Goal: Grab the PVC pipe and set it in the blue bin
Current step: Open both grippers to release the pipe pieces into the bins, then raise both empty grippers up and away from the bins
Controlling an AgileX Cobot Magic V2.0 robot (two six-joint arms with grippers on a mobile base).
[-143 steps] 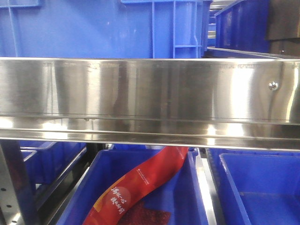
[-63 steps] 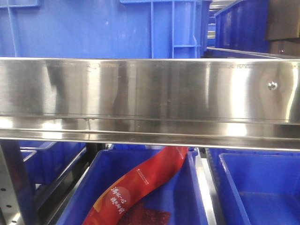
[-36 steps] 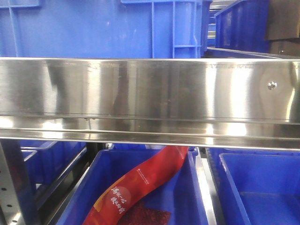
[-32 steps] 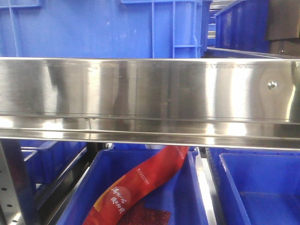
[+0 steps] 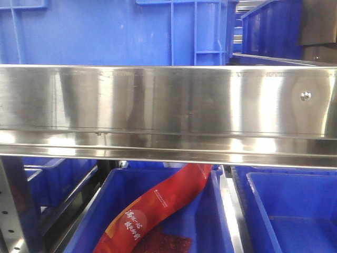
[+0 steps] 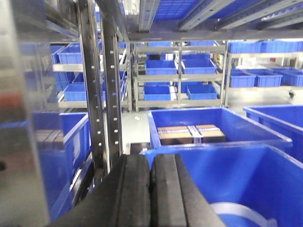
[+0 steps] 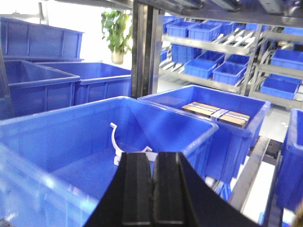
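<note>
Front view barely differs vs 2.3 s ago; only rail (image 5: 168, 100) reflections shift. Left hand (image 6: 150, 189) & right hand (image 7: 152, 189) closed, holding nothing. Pipe (image 7: 113, 139) lies in bin (image 7: 180, 111), so prob. placed.

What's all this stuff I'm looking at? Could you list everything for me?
Blue bins: many, blue, close by and on racks all around.
White curved piece: one, white, inside the nearest bin.
Strapped flat box: one, brown, in the bin behind.
Red packet: one, red, in a bin below the steel shelf beam.
Potted plant: one, green, far back.
Left gripper: one, black, shut, holding nothing.
Right gripper: one, black, shut, holding nothing.
</note>
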